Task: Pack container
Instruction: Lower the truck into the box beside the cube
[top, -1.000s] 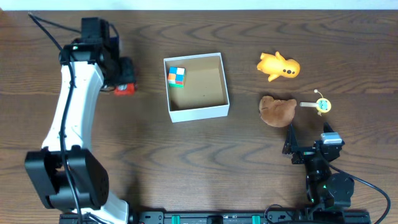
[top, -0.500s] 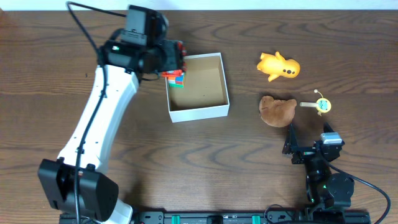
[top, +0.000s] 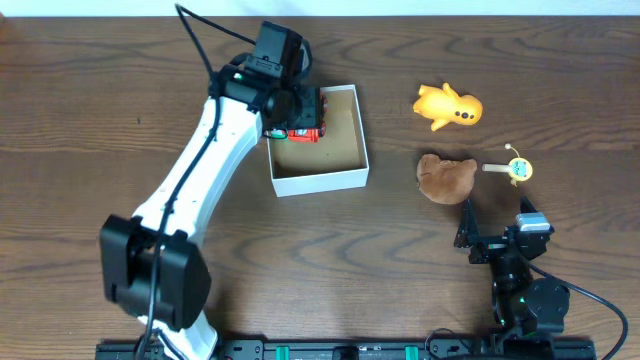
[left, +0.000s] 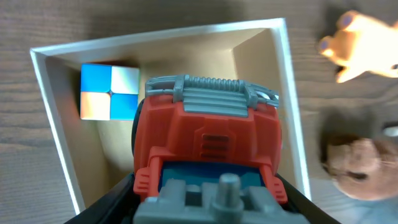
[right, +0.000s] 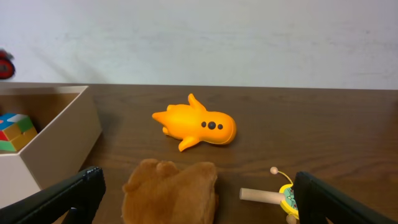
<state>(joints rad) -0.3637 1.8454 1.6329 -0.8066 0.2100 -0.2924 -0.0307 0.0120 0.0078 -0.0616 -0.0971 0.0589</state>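
Observation:
The container (top: 322, 180) is a shallow white box with a brown inside, at the table's middle. A colourful cube (left: 109, 92) lies in its back left corner. My left gripper (top: 300, 115) hangs over the box's left half, shut on a red and grey toy truck (left: 208, 134), which its black fingers (left: 115, 198) clamp from both sides above the box floor (left: 249, 68). My right gripper (right: 205, 208) stands wide open near the front right, just short of a brown plush toy (right: 171, 193), with nothing between its fingers.
An orange plastic animal (top: 448, 105) lies at the back right. A small yellow toy with a wooden handle (top: 510, 169) sits right of the brown plush (top: 445, 177). The white left arm (top: 190, 190) slants across the table's left half.
The left arm has swung from the table's left side to above the container, carrying the red truck. The right arm and the toys have not moved.

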